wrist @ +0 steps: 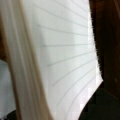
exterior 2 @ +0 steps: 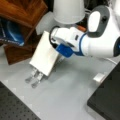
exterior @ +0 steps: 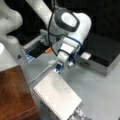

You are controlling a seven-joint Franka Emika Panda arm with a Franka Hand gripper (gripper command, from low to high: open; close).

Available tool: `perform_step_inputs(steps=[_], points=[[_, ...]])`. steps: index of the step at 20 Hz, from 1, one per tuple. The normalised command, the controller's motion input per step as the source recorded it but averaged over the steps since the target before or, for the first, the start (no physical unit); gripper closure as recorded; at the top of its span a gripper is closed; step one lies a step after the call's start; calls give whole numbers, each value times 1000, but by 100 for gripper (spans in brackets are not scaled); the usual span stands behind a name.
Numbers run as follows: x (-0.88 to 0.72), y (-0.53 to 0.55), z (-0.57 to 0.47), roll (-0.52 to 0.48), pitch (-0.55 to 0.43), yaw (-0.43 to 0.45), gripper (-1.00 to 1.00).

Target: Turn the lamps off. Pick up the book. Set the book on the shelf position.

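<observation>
Above the grey table (exterior: 100,92), the gripper (exterior: 59,70) is open beside the tilted book (exterior: 57,96).

Matt lined paper book (exterior: 57,96) — dark grained wood shelf position (exterior: 13,95).

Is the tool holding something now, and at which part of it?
The tool holds nothing; it is open beside the book's top edge in a front view.

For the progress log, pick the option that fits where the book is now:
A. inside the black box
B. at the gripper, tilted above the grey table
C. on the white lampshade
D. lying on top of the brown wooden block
B: the book rests tilted on a stand at the gripper, off the table, beside the brown wooden block.
</observation>
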Motion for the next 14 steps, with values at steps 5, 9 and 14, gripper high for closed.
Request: perform_step_inputs(steps=[5,9,14], points=[[36,-5,-163,-151,20,166,-100],[34,-19,-176,-137,-2,187,-100],[3,-64,-82,-165,-1,199,-100]])
